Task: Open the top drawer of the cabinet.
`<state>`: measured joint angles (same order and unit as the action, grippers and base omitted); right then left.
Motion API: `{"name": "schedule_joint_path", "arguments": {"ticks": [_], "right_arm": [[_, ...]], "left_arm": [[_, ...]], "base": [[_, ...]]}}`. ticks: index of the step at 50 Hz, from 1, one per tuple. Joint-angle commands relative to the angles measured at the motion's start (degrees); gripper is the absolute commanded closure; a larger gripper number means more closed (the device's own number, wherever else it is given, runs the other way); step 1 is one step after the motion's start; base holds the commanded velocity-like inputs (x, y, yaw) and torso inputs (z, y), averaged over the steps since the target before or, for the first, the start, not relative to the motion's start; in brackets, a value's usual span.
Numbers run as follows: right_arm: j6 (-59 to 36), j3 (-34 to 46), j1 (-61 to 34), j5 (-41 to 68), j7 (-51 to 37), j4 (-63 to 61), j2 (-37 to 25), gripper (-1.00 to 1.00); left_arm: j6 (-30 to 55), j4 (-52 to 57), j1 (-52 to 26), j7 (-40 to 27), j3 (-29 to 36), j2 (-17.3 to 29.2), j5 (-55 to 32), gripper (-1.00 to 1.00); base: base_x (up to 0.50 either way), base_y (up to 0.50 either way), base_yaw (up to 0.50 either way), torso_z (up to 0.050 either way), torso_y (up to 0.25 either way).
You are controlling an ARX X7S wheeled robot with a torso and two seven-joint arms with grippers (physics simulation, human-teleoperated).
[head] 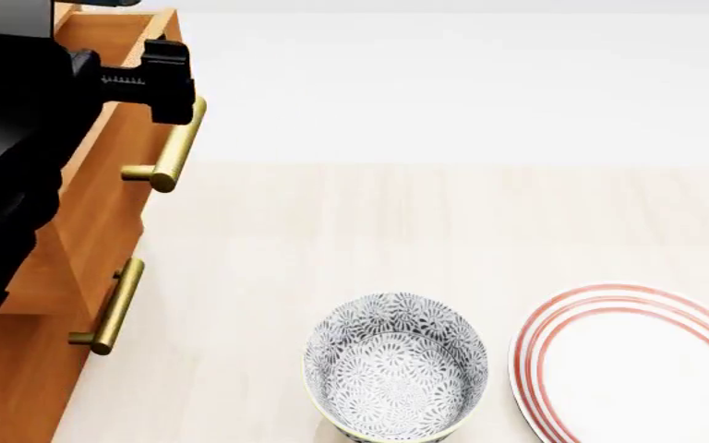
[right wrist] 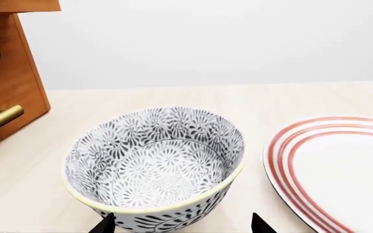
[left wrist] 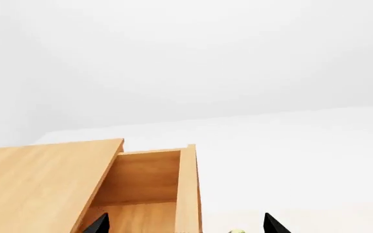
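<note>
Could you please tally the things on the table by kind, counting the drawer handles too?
Cabinet: 1
Drawers: 2, the top drawer and lower drawer
Brass handles: 2, upper and lower
Bowl: 1
Plate: 1
Total: 7

Left arm is rendering matte black and blocky, stacked housings with small round screw recesses showing on the flat faces. A ribbed, toothed strip is running along the section just behind the left gripper. In both wrist views, only two black pointed fingertips are showing per gripper, wedge-shaped, unmarked. No cables showing.
</note>
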<state>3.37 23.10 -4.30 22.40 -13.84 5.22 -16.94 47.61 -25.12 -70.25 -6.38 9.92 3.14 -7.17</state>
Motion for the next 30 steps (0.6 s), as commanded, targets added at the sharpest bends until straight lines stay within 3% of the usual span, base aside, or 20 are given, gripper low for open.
{"name": "schedule_joint_path", "arguments": {"ticks": [1, 8, 14, 30], "right_arm": [[0.3, -0.8, 0.1, -0.8, 1.0, 0.1, 0.9, -1.00], [0.3, -0.6, 0.1, -0.7, 0.9, 0.1, 0.8, -1.00], [0.0, -0.5, 0.3, -0.6, 0.7, -0.6, 0.6, -1.00], [-0.1, -0.2, 0.4, -0.4, 0.5, -0.7, 0.3, -1.00]], "left_arm": [[1.6, -0.7, -0.2, 0.3, -2.3, -1.2, -2.4, -1.00], [1.4, -3.3, -1.1, -1.6, -3.2, -1.6, -3.9, -1.00], [0.8, -9.8, -4.2, -6.9, -8.6, -2.4, -7.3, -1.00], [1.2, -17.2, -8.7, -11.3, -11.8, -2.3, -15.1, -1.00]], "base": [[0.00, 0.00, 0.00, 0.000, 0.000], [0.00, 0.00, 0.00, 0.000, 0.000], [0.00, 0.00, 0.00, 0.000, 0.000], [0.00, 0.00, 0.00, 0.000, 0.000]]}}
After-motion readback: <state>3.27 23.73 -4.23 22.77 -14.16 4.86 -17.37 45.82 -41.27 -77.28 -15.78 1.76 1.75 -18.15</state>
